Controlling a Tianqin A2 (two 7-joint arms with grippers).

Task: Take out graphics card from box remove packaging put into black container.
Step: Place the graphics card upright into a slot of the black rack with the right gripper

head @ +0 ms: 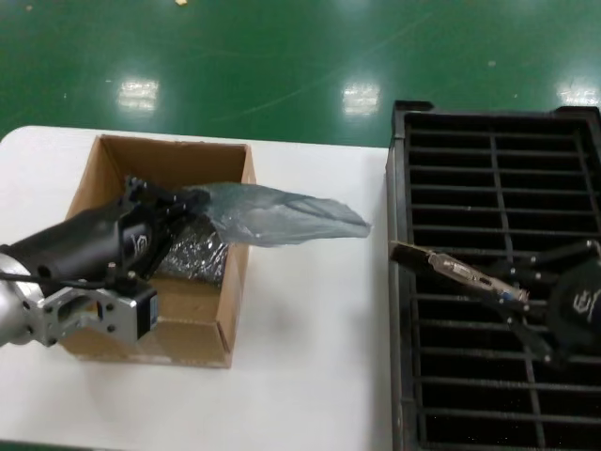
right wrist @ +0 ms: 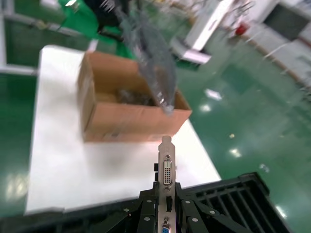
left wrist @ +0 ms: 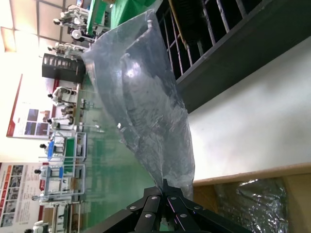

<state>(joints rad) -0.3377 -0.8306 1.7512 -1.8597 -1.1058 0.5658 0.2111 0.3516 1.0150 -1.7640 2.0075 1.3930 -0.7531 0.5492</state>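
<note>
White tabletop (head: 310, 310) carries the large black plastic slotted crate (head: 498, 169) on the robot's right and the brown corrugated cardboard box (head: 202, 324) on its left, the two well apart. Box is open on top, and more crinkly silver bags (head: 192, 256) lie inside it. Left gripper (head: 188, 202) sits over the box, fingers pinched shut on one end of the translucent grey antistatic bag (head: 282, 218); the bag sticks out sideways past the box's right wall, held in the air above the table and looking limp. Right gripper (head: 526, 299) hovers over the crate's left part, fingers clamped on the thin dark graphics card (head: 451, 271) with its silver metal end bracket (right wrist: 166, 167); the card is bare, tilted, and pointing out toward the crate's left rim. It is above the slots, not down in one. Green shiny floor (head: 282, 56) lies beyond the table.
</note>
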